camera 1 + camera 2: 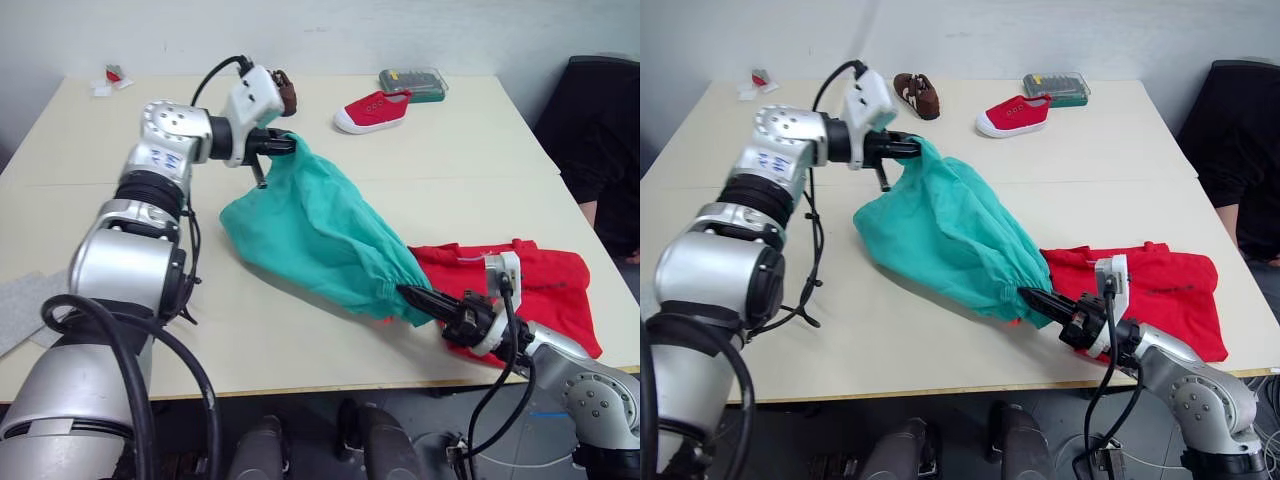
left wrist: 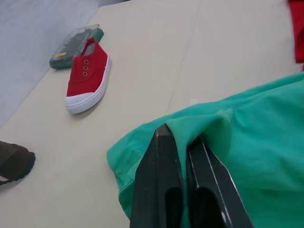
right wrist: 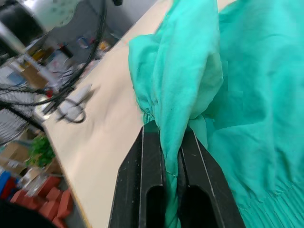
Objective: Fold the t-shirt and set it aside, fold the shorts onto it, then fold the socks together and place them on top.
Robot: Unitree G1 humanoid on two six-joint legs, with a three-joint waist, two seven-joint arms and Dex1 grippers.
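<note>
Now the left gripper [image 1: 283, 146] pinches one corner of the green shorts [image 1: 320, 235] and holds it up off the table [image 1: 300, 350]. The right gripper [image 1: 415, 296] is closed on the gathered waistband end, low by the near edge. The shorts hang stretched between both grippers. The red t-shirt [image 1: 535, 285] lies flat just behind the right gripper, partly under the shorts. A red shoe [image 1: 373, 110] sits far past the left gripper.

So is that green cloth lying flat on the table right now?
No, the shorts hang stretched between the left gripper and right gripper, both shut on the cloth, one end lifted off the table.
</note>
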